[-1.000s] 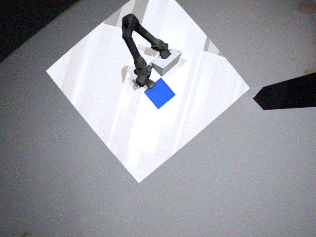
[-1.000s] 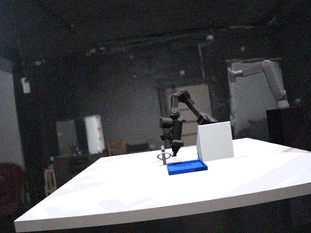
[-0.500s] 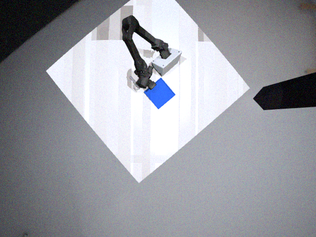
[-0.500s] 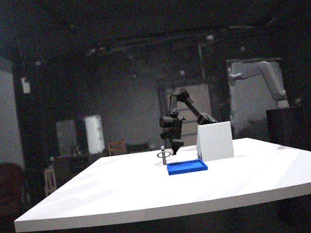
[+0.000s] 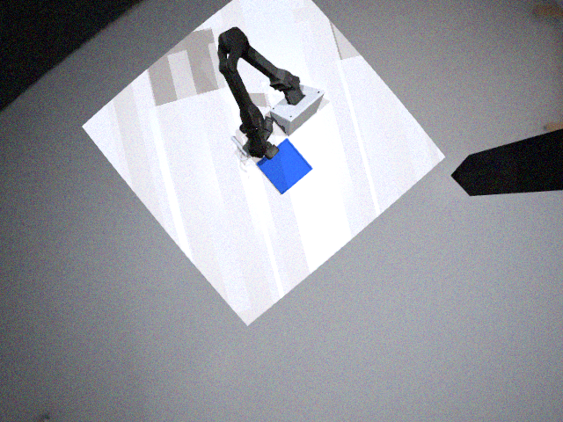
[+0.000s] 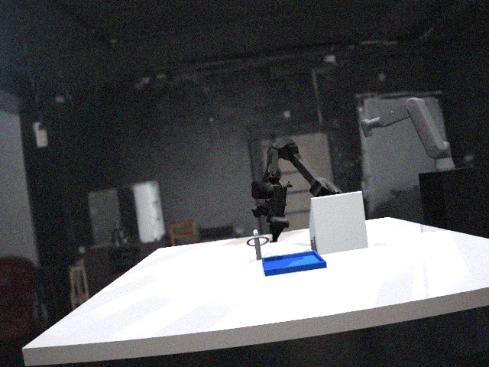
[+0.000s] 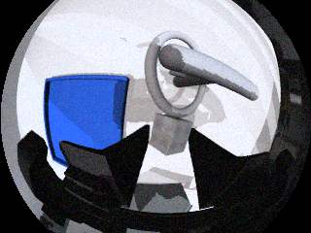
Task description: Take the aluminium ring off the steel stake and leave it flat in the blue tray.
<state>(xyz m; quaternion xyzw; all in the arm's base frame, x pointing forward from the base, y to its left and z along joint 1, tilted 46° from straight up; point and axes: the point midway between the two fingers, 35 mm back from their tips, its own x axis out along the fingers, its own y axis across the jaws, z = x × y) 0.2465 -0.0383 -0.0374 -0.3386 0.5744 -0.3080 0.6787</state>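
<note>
I grip the metal ring [image 6: 247, 241] [image 7: 152, 83] by its tab [image 7: 170, 133] in my gripper [image 5: 271, 151] [image 6: 273, 241] [image 7: 169, 130], holding it raised around the stake [image 6: 258, 251] [image 7: 182, 80], under the cross-bar [image 6: 255, 232] [image 7: 214, 70], beside the blue tray [image 5: 284, 168] [image 6: 294, 270] [image 7: 85, 114] on the white table [image 5: 318, 218] [image 6: 221, 300].

A lab or robotics workshop is being suggested: a jointed black arm [image 5: 232, 45] [image 6: 302, 167] is being supported at a white table [image 5: 290, 236] [image 6: 237, 292], while a second, grey arm [image 6: 424, 126] is being carried on a dark pedestal [image 6: 446, 197] near the dark walls.
</note>
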